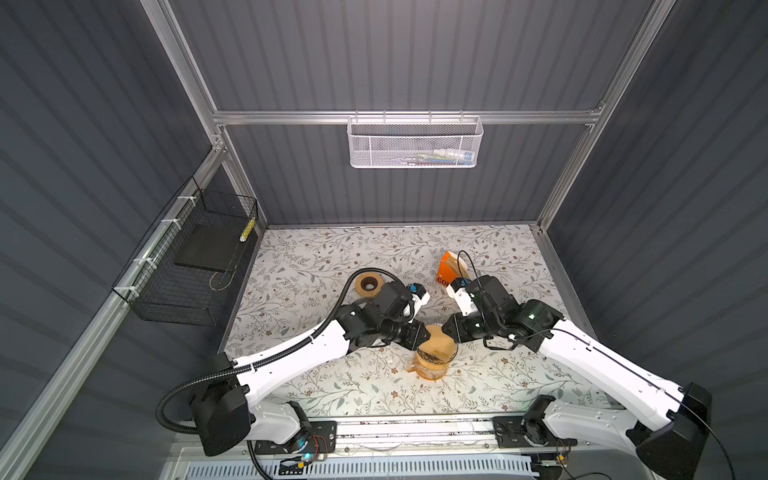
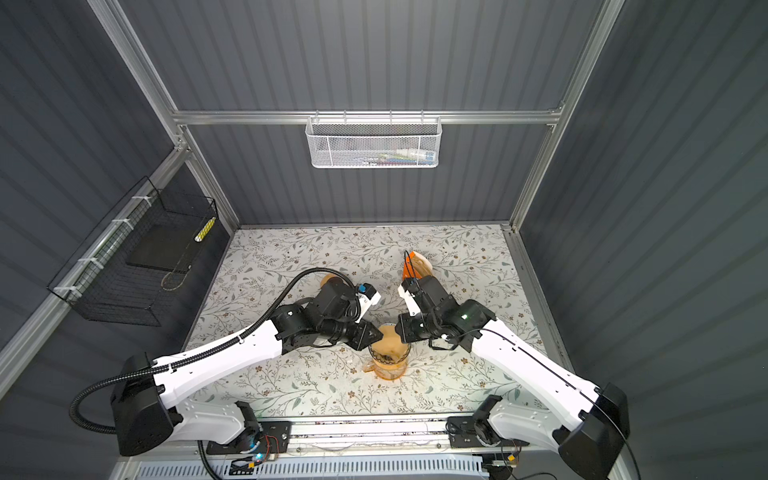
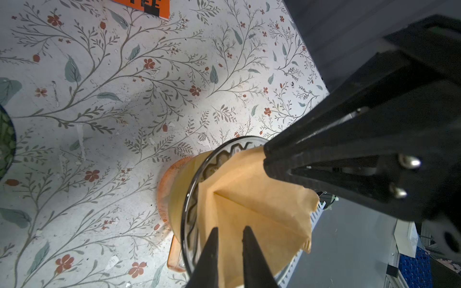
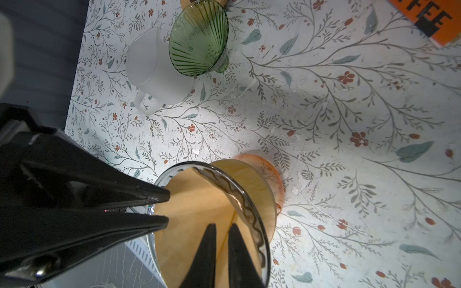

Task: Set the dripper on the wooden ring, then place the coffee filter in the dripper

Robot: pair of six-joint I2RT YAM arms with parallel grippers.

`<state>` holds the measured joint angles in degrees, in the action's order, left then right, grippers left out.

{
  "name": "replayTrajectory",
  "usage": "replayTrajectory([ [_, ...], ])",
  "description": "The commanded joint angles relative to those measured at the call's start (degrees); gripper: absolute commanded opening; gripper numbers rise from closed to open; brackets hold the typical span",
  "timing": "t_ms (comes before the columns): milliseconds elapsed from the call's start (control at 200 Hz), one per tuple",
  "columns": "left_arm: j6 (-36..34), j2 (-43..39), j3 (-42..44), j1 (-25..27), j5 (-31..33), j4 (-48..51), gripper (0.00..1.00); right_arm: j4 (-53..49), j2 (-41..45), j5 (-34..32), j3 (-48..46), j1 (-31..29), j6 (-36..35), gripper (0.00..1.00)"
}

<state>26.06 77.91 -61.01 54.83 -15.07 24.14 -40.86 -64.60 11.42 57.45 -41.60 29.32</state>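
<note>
A clear glass dripper (image 1: 428, 358) (image 2: 384, 356) (image 3: 193, 199) (image 4: 252, 212) with a black wavy pattern stands on an orange glass server (image 1: 430, 372) at the table's front middle. The brown paper coffee filter (image 1: 441, 341) (image 2: 391, 337) (image 3: 252, 194) (image 4: 197, 207) sits partly inside it, with its upper part above the rim. My left gripper (image 1: 424, 337) (image 3: 230, 230) comes in from the left and is part open at the filter's left edge. My right gripper (image 1: 446, 330) (image 4: 222, 227) comes in from the right and is part open at the opposite edge.
An orange filter box (image 1: 451, 270) (image 4: 434, 20) lies behind the right arm. A green glass dripper (image 4: 199, 37), a frosted jug (image 4: 154, 72) and a tan ring (image 1: 368, 284) stand behind the left arm. A white mesh basket (image 1: 415, 143) and a black wire basket (image 1: 187, 266) hang on the walls.
</note>
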Motion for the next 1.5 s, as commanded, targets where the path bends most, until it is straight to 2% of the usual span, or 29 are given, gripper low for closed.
replayTrajectory([
  [0, -0.73, -1.44, -2.04, 0.29, -1.49, 0.56, 0.20, -1.56, 2.15, 0.43, 1.44, -0.27, 0.46, 0.14],
  [300, -0.29, 0.18, -2.46, 0.74, -10.68, 2.26, 0.21, -4.24, 5.64, -0.17, -0.55, -1.90, 2.88, 0.14],
  [520, -0.75, 1.92, -2.92, 1.05, -12.86, 3.50, 0.21, -4.45, 6.33, 0.29, -2.67, -2.84, 4.24, 0.14],
  [991, -1.06, 2.67, -2.80, 1.47, -12.84, 4.88, 0.21, -3.39, 6.50, -0.28, -4.63, -4.54, 5.57, 0.14],
  [1216, -0.76, 0.54, -4.38, 1.48, -10.16, 4.57, 0.21, -4.73, 8.11, -4.35, -0.78, -4.37, 4.41, 0.14],
  [1361, 0.60, -3.19, -4.93, 1.36, 1.31, 4.18, 0.20, -5.11, 9.78, -7.07, 3.19, -2.66, 1.96, 0.17],
  [1496, 1.25, -3.92, -7.86, 1.13, 7.40, 5.92, 0.20, -3.99, 10.74, -5.17, 4.42, 1.61, 0.03, 0.18],
])
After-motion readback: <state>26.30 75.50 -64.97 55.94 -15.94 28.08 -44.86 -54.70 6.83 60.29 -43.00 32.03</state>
